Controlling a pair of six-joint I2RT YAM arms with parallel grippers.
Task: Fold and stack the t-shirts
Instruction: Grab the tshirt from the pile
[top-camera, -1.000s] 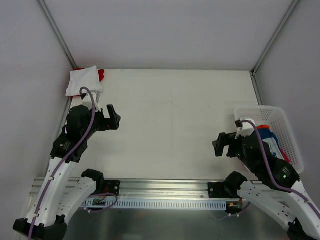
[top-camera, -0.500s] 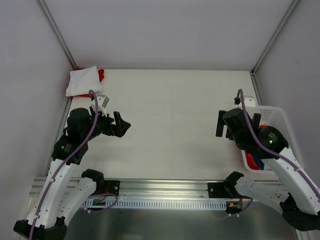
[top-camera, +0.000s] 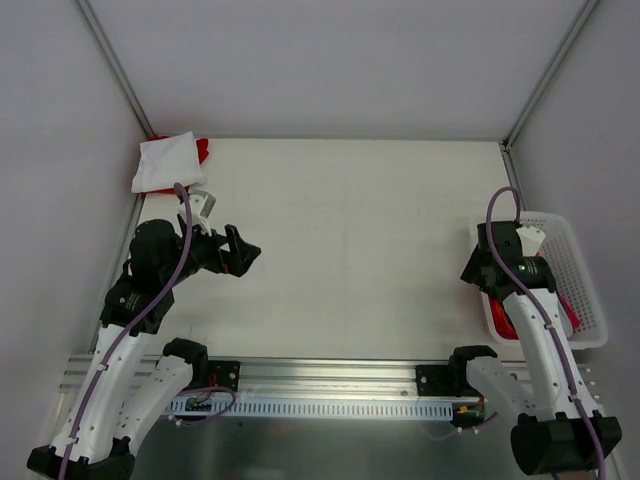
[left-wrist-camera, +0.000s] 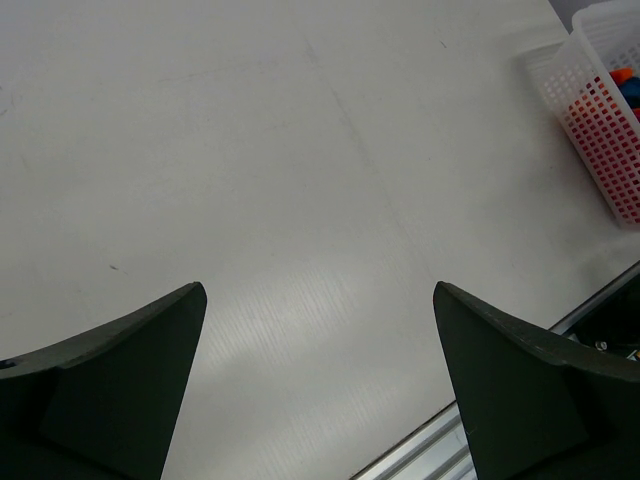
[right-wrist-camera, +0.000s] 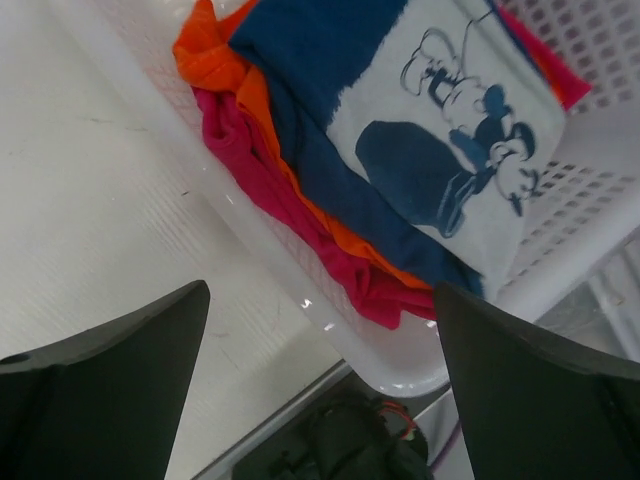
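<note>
In the right wrist view a navy t-shirt with a pale cartoon print lies on top of an orange t-shirt and a magenta t-shirt inside the white lattice basket. My right gripper hangs open above the basket's left rim, touching nothing. At the table's far left corner a folded white t-shirt rests on a red one. My left gripper stands open over bare table, nothing between its fingers.
The basket sits at the table's right edge, with my right arm over its left side. Grey walls close in the left, back and right. An aluminium rail runs along the near edge.
My right arm has swung right and now points down over the basket's left rim. The left gripper has shifted slightly right and toward the near edge. Both stay open.
</note>
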